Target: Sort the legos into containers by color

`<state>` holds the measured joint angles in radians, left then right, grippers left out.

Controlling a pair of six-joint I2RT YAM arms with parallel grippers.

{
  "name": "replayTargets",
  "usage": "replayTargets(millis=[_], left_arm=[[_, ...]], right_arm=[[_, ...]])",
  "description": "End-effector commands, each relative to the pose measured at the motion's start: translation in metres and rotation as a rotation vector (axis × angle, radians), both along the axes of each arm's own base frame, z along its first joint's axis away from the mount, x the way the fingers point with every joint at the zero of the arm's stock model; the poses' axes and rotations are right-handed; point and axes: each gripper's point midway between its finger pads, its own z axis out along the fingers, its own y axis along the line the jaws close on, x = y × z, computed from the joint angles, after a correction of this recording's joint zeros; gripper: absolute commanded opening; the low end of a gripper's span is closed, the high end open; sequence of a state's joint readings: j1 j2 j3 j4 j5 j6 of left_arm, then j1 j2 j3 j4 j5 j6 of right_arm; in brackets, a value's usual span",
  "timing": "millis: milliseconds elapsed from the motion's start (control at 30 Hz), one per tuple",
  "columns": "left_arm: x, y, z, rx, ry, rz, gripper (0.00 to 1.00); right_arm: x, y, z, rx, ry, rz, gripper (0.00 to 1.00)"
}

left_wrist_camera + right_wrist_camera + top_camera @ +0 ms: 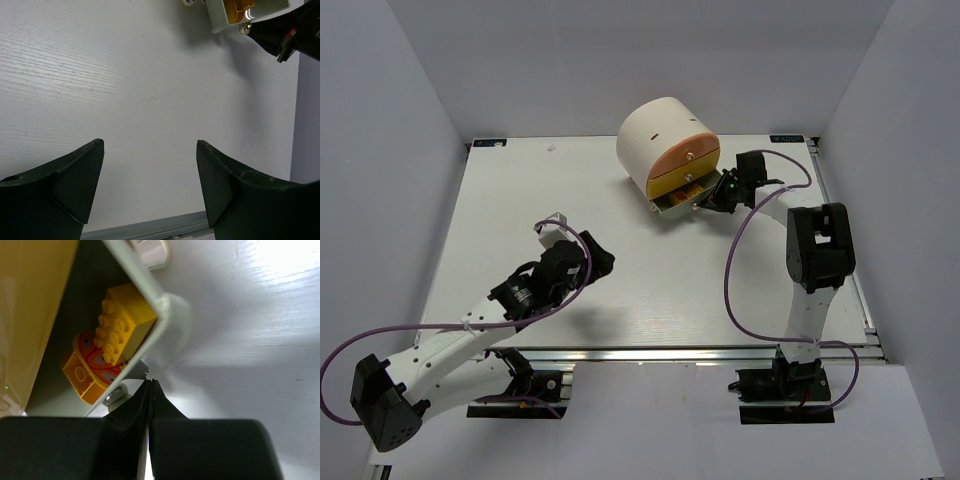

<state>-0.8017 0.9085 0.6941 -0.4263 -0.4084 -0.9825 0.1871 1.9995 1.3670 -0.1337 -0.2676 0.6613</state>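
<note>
The cream-white drum (660,135) lies on its side at the back of the table, its orange and yellow face (685,165) towards me. Its lowest drawer (675,203) is pulled out. In the right wrist view the drawer wall (140,285) holds a yellow lego (125,322) and a yellow-orange lego (82,375). My right gripper (708,198) (150,383) is shut with nothing between the jaws, its tips against the drawer's front beside the metal knob (115,395). My left gripper (600,262) (150,147) is open and empty over bare table. Green and purple legos are out of view.
The left wrist view shows the open drawer (270,7) and the right gripper's black body (285,32) at its top right. Grey walls close in the white table (520,220) on the left, back and right. A purple cable (740,250) loops beside the right arm.
</note>
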Motion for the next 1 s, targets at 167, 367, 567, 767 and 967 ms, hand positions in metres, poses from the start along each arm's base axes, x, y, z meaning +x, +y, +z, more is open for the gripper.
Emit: replayTargets(millis=[167, 367, 567, 767, 967], left_arm=[[0.005, -0.007, 0.014, -0.012, -0.011, -0.002, 0.84], [0.006, -0.010, 0.013, -0.003, -0.004, -0.013, 0.84], [0.005, -0.008, 0.013, -0.001, 0.000, -0.008, 0.84], [0.005, -0.007, 0.016, -0.005, -0.004, -0.002, 0.85], [0.007, -0.008, 0.017, -0.003, -0.005, -0.001, 0.85]], right_arm=[[0.033, 0.014, 0.026, 0.151, -0.054, -0.075, 0.16], [0.042, 0.023, 0.033, 0.205, -0.082, -0.066, 0.30], [0.054, 0.027, 0.031, 0.220, -0.099, -0.063, 0.41], [0.058, 0.028, 0.026, 0.236, -0.099, -0.065, 0.50], [0.037, 0.015, 0.030, 0.199, -0.096, -0.045, 0.50]])
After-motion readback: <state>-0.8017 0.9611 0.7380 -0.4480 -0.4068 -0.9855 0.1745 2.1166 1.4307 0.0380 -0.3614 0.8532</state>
